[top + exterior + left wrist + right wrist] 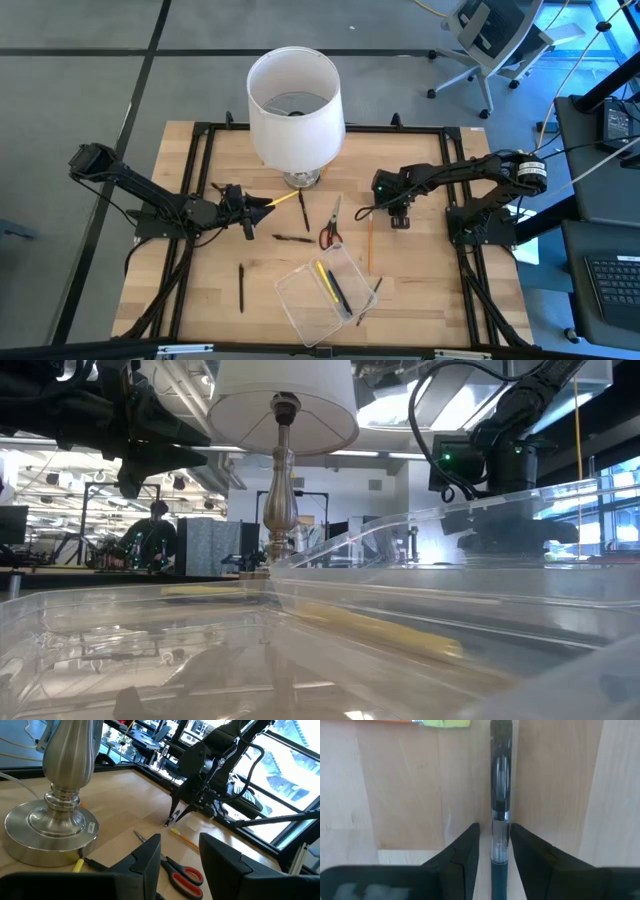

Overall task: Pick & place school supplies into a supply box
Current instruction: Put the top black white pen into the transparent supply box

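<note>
In the low view the supply box point(420, 610) fills the foreground as a blur, its near walls cut off. The lamp point(295, 100) shade hides its own stem from above. The pen point(500, 795) between the right gripper's point(495, 845) fingers runs out of frame at both ends; contact cannot be told.

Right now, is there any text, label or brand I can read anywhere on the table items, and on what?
None readable.
Small sticker on the lamp base: too blurred to read.
Pen between the right gripper's fingers: no print visible.
Scissors: no marking visible.
</note>
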